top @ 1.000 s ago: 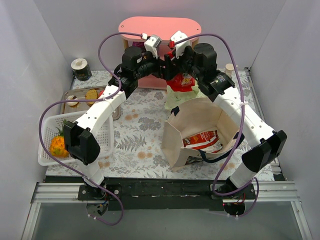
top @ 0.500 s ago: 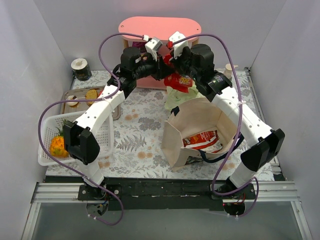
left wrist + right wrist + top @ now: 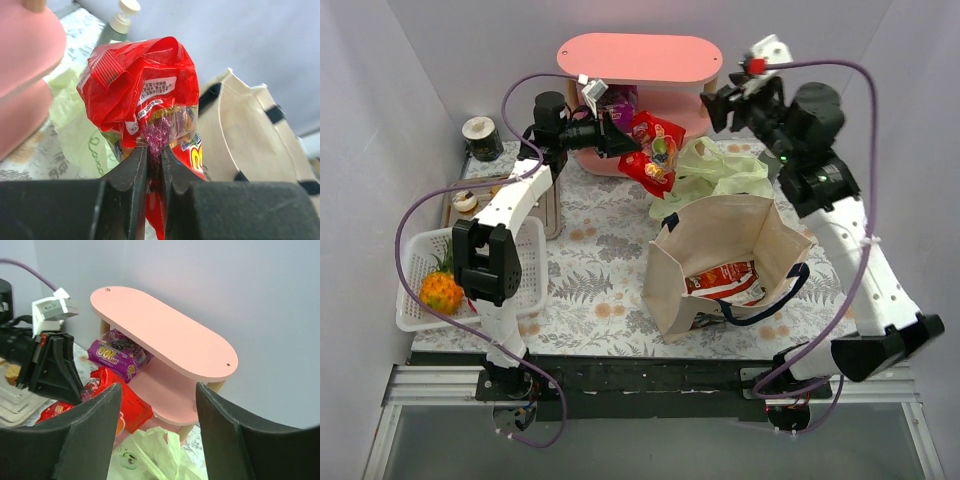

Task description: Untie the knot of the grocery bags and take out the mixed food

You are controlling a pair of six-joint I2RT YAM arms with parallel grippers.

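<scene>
My left gripper (image 3: 632, 152) (image 3: 154, 150) is shut on the lower edge of a shiny red snack packet (image 3: 655, 150) (image 3: 140, 95), held in the air in front of the pink shelf. The thin pale yellow-green plastic bag (image 3: 720, 170) (image 3: 160, 450) lies crumpled behind the beige tote (image 3: 672, 285) (image 3: 240, 135); I cannot make out its knot. Another red packet (image 3: 725, 280) lies inside the tote. My right gripper (image 3: 720, 105) (image 3: 157, 390) hangs open and empty above the green bag, near the shelf's right end.
The pink two-level shelf (image 3: 640, 55) (image 3: 165, 335) stands at the back with a purple packet (image 3: 620, 100) (image 3: 117, 352) on its lower level. A white mesh basket (image 3: 415, 255) at left holds a pineapple (image 3: 440, 290). A metal tray (image 3: 455, 190) holds pastries.
My left gripper shut on the red packet and drew it left, away from the green bag. My right gripper opened, let go and rose to the back right.
</scene>
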